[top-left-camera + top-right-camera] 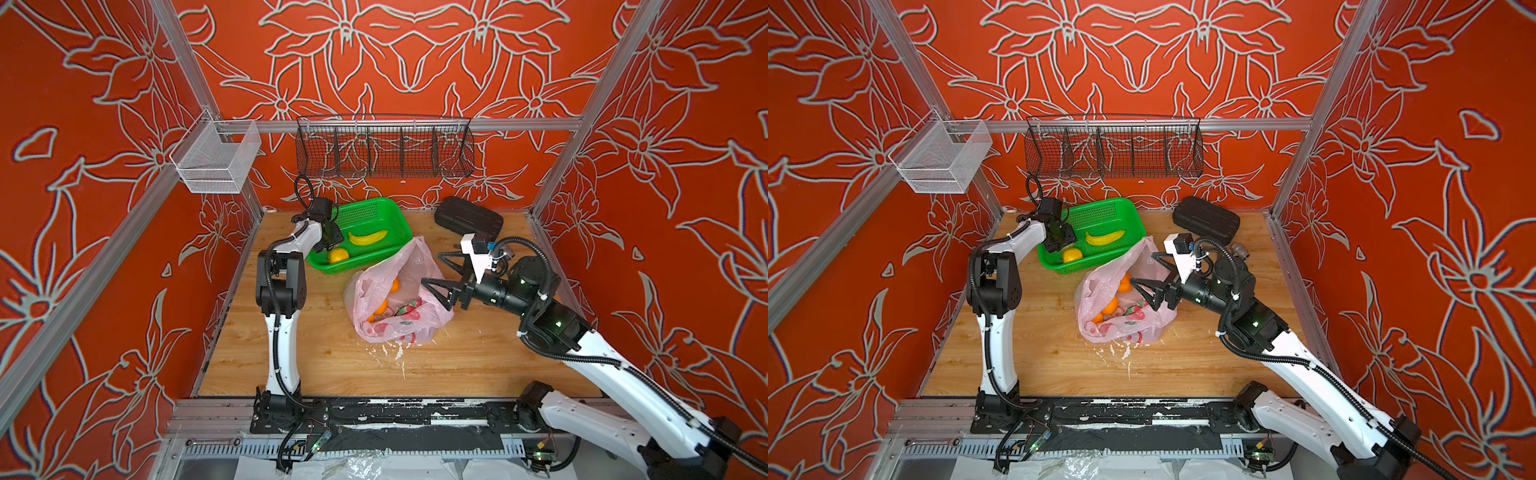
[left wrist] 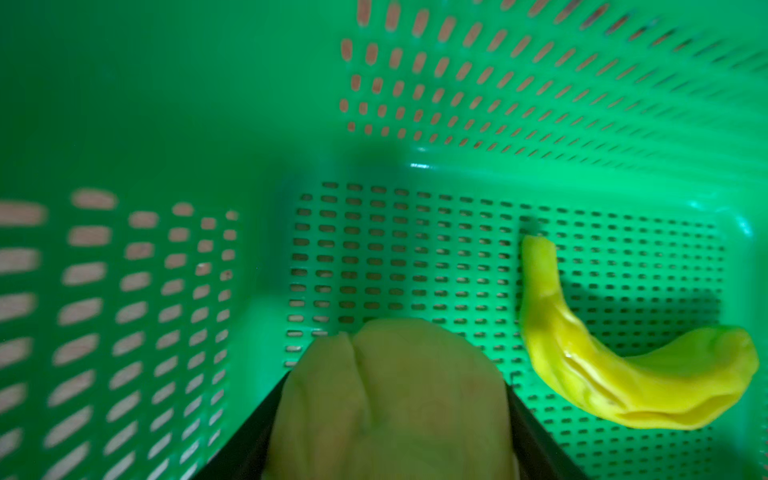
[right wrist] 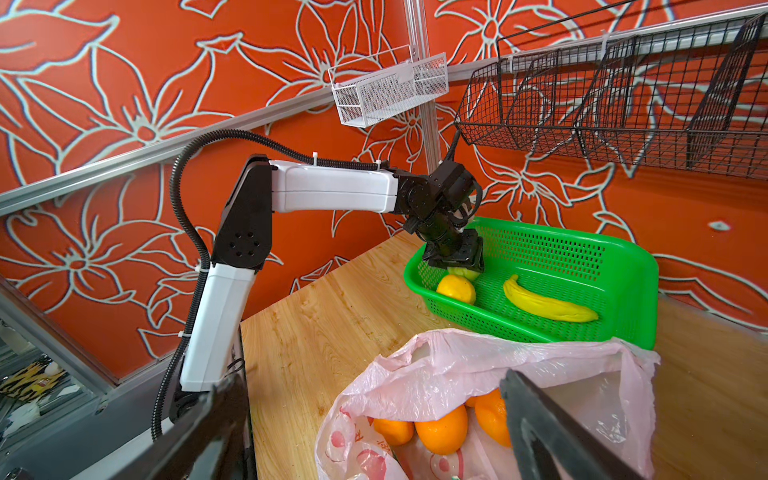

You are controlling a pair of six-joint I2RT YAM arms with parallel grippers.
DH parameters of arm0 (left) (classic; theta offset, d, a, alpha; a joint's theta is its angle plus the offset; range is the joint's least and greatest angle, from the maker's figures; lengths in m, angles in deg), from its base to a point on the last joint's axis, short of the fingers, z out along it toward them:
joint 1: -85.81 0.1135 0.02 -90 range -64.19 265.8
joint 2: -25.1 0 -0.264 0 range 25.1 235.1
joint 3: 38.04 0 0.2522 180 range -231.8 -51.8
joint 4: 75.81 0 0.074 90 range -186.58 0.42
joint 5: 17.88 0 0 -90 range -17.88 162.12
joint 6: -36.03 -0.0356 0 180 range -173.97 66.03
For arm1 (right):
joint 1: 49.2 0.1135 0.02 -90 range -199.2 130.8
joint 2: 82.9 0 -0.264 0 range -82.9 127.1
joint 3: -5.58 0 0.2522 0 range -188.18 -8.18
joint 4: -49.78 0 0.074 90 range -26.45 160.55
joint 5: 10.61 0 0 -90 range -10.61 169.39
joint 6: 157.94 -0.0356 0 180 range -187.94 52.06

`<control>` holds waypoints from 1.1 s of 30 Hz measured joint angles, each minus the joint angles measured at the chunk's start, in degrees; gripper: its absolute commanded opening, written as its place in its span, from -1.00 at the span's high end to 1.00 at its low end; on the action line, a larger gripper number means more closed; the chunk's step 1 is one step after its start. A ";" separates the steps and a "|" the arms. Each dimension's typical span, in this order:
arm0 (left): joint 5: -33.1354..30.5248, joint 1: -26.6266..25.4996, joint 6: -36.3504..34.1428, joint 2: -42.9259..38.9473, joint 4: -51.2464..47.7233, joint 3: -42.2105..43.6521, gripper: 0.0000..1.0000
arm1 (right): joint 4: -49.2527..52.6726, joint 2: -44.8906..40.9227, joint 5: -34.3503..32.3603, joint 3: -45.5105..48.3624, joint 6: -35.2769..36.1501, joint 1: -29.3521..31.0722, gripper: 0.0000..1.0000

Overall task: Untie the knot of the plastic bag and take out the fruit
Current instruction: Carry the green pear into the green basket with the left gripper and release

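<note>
Pink plastic bag (image 1: 399,320) lies slumped on the worktop (image 1: 478,357), just in front of the green basket (image 1: 357,216), with its top edge at the basket's near corner. Whether they touch, I cannot tell. The mouth gapes open and no knot is visible, so untying looks done. The bag's long axis runs from that basket corner toward the worktop's front edge. Inside the bag are at least three oranges (image 3: 440,428) and a pink-and-green lump (image 1: 409,309), probably a dragon fruit, partly hidden.

Right jaws are spread wide and empty, hovering at the bag's mouth on the side away from the basket. In the right wrist view one of them overlaps the bag's rim, contact unclear. The oranges lie just ahead of and below them.

Left jaws are down inside the basket, at the end nearest the left arm (image 1: 282,291), closed around a pale yellow-green fruit (image 2: 395,399). A yellow fruit (image 1: 338,255) and a banana (image 1: 368,238) lie on the basket floor beside it.

Judgement: the right arm (image 1: 540,299) is far nearer the bagged fruit, and the left is busy at the basket. The next grab likely goes down through the mouth at the nearest orange. The risk is pinching film along with the fruit.
</note>
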 measured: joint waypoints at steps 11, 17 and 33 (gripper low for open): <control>2.21 0.26 -0.09 3.08 -4.96 -3.28 -0.97 | 1.36 0.17 -0.20 -0.02 0.28 0.00 -0.94; 2.75 0.63 -0.20 2.95 -6.43 -3.37 -0.97 | 2.10 0.09 -0.81 -0.04 0.22 0.00 -0.94; 5.55 0.63 2.51 -24.59 -5.29 8.94 -0.98 | 11.41 7.45 -7.32 -10.29 -6.56 1.68 -0.81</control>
